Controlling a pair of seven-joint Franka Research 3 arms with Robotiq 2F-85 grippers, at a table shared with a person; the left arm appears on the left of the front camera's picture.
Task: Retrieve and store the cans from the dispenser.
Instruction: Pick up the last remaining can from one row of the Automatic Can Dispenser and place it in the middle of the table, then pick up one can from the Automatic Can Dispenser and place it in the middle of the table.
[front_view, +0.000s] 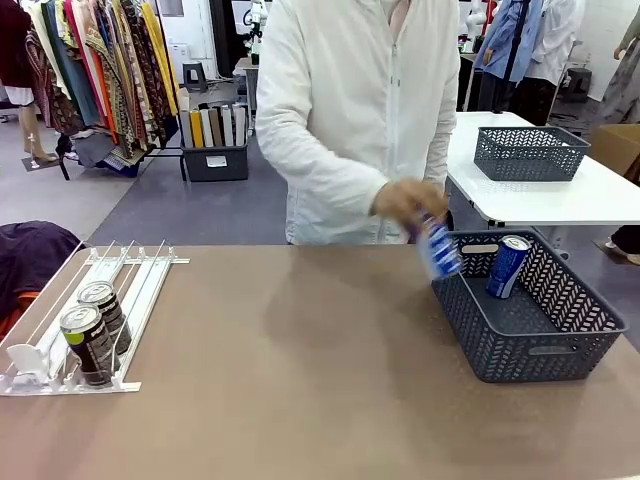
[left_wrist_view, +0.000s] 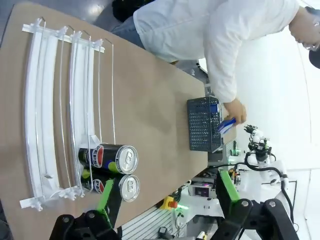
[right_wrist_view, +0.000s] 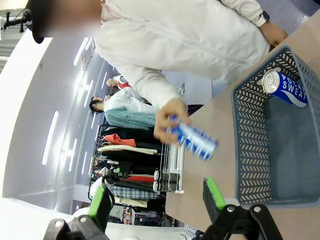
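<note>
By the basket (front_view: 545, 358) a person (front_view: 360, 120) grips a can (front_view: 438, 250) (blurred, unreadable); left hand (left_wrist_view: 167, 190), right hand (right_wrist_view: 156, 191) spread.

left pincer (left_wrist_view: 167, 195): jaws spread wide | right pincer (right_wrist_view: 155, 195): jaws spread wide | person's hand (front_view: 408, 205): clenched, blurred

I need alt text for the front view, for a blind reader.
A person's hand holds a blue can at the rim of a grey basket with another blue can inside. At the table's left, two dark cans stand in a white dispenser.
</note>
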